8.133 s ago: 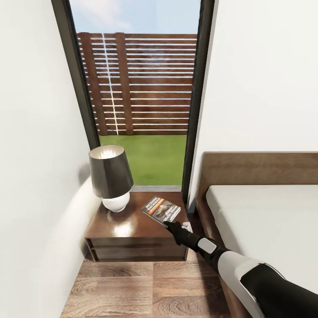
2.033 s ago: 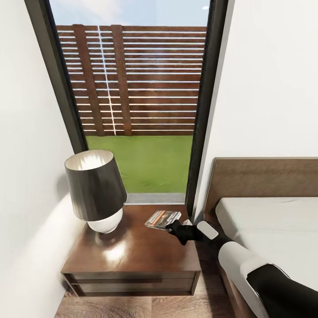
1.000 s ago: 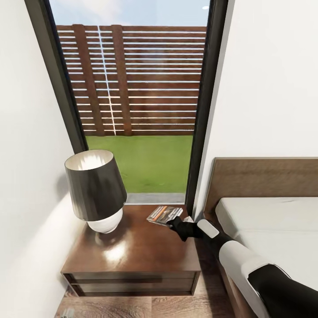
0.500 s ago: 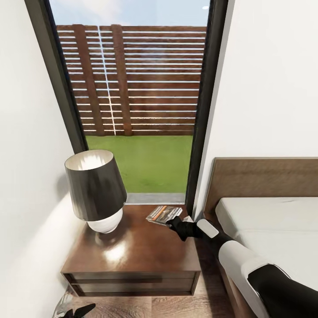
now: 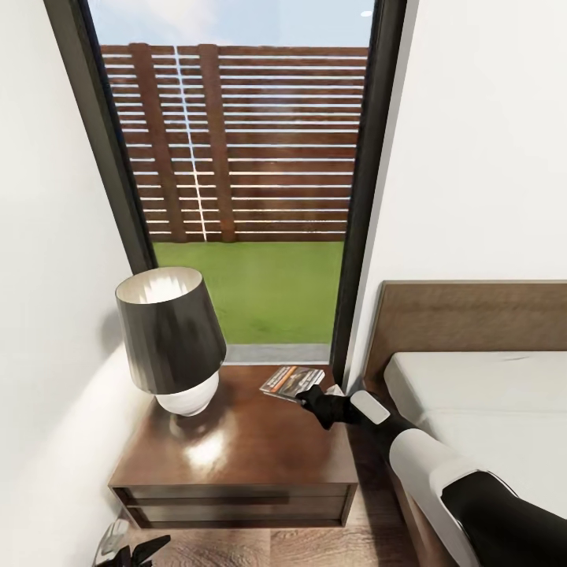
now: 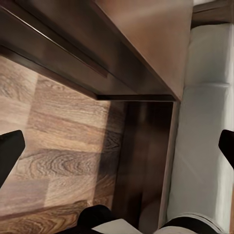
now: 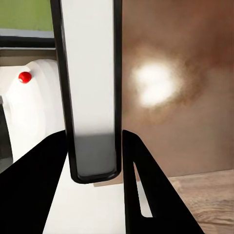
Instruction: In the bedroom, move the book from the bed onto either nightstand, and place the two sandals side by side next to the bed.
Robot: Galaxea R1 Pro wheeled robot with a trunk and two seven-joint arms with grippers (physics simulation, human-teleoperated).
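Over the nightstand [image 5: 236, 449], right tool [image 5: 303, 396] pinches book [image 5: 291, 381]; right wrist view: book edge-on.

The dark wooden nightstand [image 5: 236, 461] sits low in the frame's centre-left. On its top stands a lamp [image 5: 175, 339] at the left; the book [image 5: 291, 380] is at its far right corner.

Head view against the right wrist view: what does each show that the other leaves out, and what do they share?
Head view: the window frame, fence and grass, the bed, the dark-shaded lamp, the book with its orange band. Right wrist view: the book's white page edge clamped between the fingers of the right tool, and a red dot on the lamp's white base. Shared: book, right tool, lamp base, glossy nightstand top.
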